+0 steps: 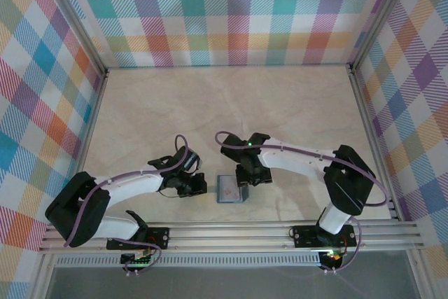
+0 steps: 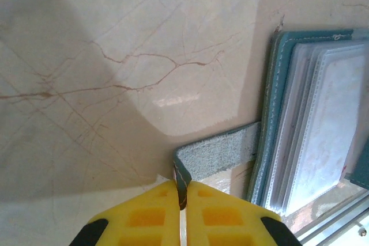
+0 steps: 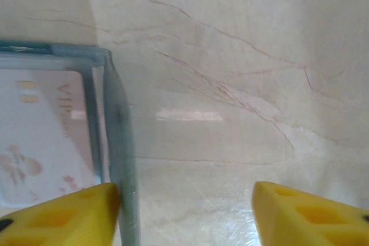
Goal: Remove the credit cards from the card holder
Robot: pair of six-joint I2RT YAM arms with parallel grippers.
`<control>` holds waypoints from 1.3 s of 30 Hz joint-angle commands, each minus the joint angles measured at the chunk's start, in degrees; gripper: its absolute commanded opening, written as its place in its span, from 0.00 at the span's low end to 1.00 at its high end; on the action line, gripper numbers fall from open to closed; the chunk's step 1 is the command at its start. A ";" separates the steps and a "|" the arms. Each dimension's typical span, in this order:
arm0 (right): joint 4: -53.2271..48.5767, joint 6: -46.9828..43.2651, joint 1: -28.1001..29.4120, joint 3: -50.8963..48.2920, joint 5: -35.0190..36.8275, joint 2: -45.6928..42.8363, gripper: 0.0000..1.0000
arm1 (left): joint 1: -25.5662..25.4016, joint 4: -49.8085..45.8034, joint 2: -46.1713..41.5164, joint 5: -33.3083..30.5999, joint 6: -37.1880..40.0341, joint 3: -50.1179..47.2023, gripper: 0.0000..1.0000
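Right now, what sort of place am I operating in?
Probably a robot test cell, not a home or shop: plaid-printed walls on an aluminium frame box in a marble-look tabletop, with the card holder between the bolted-down left arm and right arm.

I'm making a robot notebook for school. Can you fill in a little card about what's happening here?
Card holder: flat on the table, between both grippers
Left gripper: shut on the holder's tab
Right gripper: open, one finger beside the holder's edge
Credit card: inside a clear pocket
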 commanded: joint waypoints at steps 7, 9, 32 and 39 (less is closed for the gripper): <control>15.81 -5.70 -3.68 -9.91 -10.56 -6.44 0.16 | 0.75 -4.75 0.91 -2.70 -0.94 3.09 0.09; 18.22 -6.56 -4.60 -10.74 -11.78 -6.48 0.07 | 0.83 -6.16 1.12 -4.12 -0.92 4.13 0.09; 20.40 -13.04 -11.03 -5.97 -18.00 -3.30 0.04 | 5.32 -20.91 0.60 -9.10 3.17 19.90 0.34; 19.85 -12.14 -11.03 -6.23 -17.62 -3.94 0.04 | 2.65 -15.14 3.10 -3.79 0.42 19.42 0.23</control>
